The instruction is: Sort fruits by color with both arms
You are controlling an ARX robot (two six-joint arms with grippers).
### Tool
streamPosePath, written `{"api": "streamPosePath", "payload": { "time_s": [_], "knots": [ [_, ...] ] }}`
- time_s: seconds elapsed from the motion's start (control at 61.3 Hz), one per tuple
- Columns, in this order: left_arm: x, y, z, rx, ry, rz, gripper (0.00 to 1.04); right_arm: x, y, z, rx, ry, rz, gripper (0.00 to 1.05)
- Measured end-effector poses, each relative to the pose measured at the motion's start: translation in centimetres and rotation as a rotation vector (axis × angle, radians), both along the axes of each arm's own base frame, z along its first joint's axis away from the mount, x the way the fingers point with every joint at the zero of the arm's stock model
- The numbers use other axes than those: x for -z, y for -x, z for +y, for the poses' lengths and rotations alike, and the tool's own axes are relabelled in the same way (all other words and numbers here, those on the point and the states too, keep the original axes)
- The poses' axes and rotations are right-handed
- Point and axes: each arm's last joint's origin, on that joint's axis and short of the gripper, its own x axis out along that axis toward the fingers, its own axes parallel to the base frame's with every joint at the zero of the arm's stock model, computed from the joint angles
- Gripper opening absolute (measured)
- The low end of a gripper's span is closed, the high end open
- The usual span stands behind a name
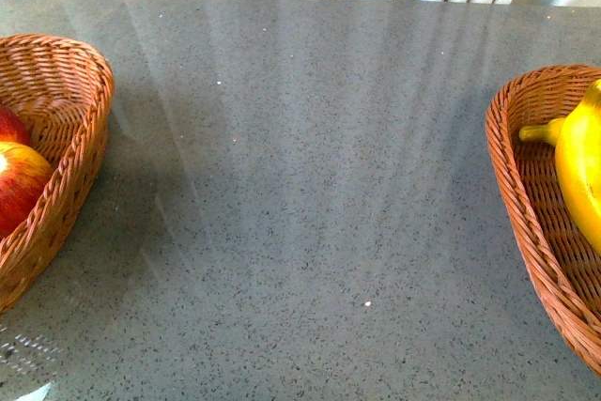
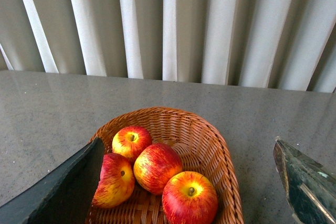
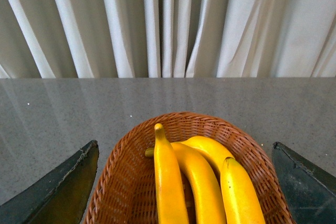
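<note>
Woven brown wicker holds everything here: at the left edge of the front view a rounded wicker basket (image 1: 70, 138) contains red apples with yellow patches (image 1: 17, 180), and at the right edge a second wicker basket (image 1: 526, 194) contains smooth yellow bananas (image 1: 580, 166). Between them the speckled grey tabletop (image 1: 300, 185) shows no loose fruit.

The left wrist view counts four apples (image 2: 156, 166) clustered in the lower middle of the frame, inside their basket (image 2: 220, 156). The left gripper (image 2: 186, 182) hovers above them with its dark jaws spread wide at the lower corners, holding nothing. The right wrist view shows four bananas (image 3: 202, 182) lying in their basket (image 3: 121, 182), with the right gripper (image 3: 184, 182) likewise spread apart and empty over them.

By my reading, the sorting looks finished, each colour in its own basket, and the step in hand is the release over each one. The next move probably calls only for lifting both arms clear without brushing the basket rims.
</note>
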Motion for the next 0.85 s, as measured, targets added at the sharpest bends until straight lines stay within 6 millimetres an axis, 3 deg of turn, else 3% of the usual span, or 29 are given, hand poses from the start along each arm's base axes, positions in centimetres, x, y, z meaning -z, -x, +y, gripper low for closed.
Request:
{"api": "streamPosePath", "payload": {
  "time_s": [0.848],
  "knots": [
    [0.00, 0.00, 0.00, 0.000, 0.000, 0.000, 0.96, 0.00, 0.00, 0.00, 0.000, 0.000, 0.000, 0.96]
  ]
}}
